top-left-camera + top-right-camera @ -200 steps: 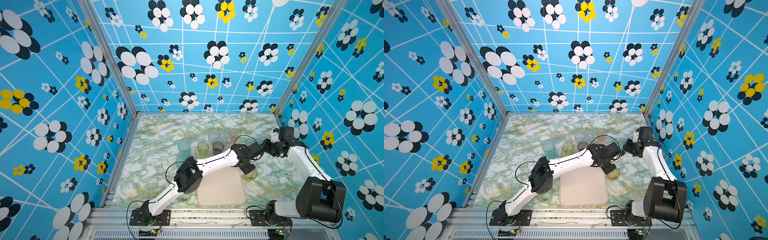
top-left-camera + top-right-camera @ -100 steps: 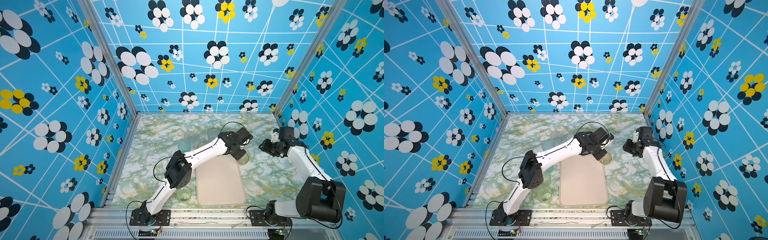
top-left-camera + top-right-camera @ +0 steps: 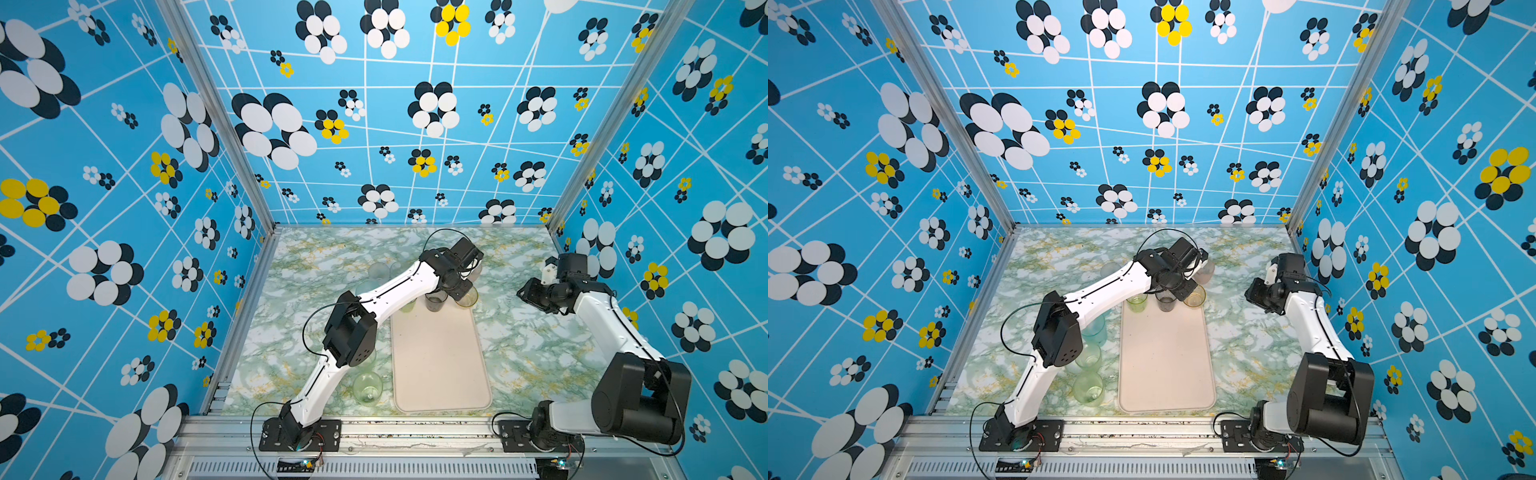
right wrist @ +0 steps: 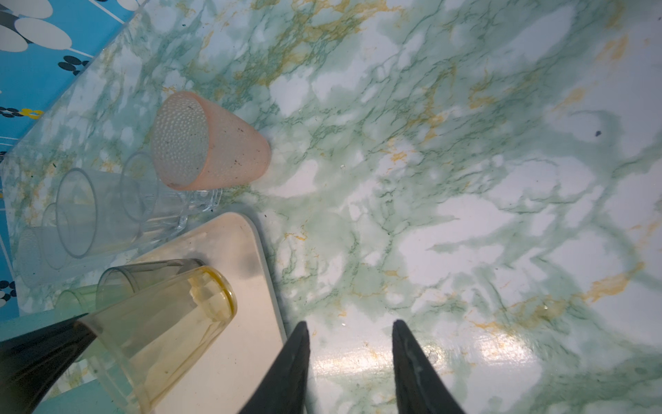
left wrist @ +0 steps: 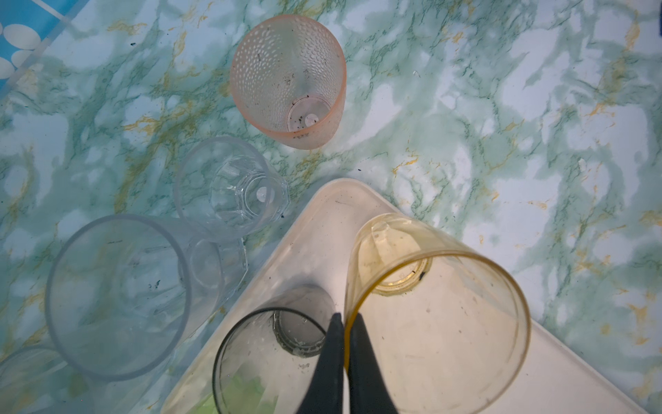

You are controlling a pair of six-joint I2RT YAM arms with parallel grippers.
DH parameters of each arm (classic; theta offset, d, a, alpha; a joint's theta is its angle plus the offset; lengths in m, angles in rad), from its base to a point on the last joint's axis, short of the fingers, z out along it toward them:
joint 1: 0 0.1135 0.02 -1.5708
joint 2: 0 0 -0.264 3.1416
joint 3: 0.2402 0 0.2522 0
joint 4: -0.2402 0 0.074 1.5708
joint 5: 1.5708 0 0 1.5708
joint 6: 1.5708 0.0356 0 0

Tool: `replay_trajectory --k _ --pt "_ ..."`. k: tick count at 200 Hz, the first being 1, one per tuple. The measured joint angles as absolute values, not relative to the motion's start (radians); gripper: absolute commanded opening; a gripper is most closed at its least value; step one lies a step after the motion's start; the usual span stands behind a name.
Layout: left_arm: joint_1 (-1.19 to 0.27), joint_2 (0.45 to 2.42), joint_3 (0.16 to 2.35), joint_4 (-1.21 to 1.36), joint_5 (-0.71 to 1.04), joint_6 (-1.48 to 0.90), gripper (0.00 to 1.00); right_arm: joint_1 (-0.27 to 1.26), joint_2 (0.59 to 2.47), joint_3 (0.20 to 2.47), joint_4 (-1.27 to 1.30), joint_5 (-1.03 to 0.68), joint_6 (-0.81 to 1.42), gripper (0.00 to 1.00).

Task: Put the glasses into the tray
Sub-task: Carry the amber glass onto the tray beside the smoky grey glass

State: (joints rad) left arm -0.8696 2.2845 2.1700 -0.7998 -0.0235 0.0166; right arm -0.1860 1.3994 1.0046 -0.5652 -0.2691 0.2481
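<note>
My left gripper [image 5: 345,317] is shut on the rim of an amber glass [image 5: 437,315], which tilts over the far right corner of the pale cream tray [image 3: 440,374]. Whether its base rests on the tray I cannot tell. On the tray's far end, beside it, stand a smoky grey glass [image 3: 435,300] and a light green glass [image 3: 409,306]. A pink dimpled glass [image 5: 290,79] and several clear glasses [image 5: 229,186] [image 5: 118,297] stand on the table beyond the tray. My right gripper [image 4: 350,324] hangs open and empty over bare table just right of the tray.
A green-tinted glass [image 3: 368,386] stands near the front edge, left of the tray, and a teal glass [image 3: 1094,328] shows behind the left arm's elbow. Patterned walls close the marble table [image 3: 540,353] on three sides.
The left arm has swung the amber glass from beside the tray's right edge back to the tray's far right corner. The right arm has barely moved.
</note>
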Motion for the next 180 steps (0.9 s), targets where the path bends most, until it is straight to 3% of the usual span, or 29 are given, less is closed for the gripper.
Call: replay_trajectory --k 180 --pt "-0.838 2.449 2.368 -0.899 -0.022 0.072 0.05 -0.186 1.459 1.005 -0.564 -0.273 0.248 0.4"
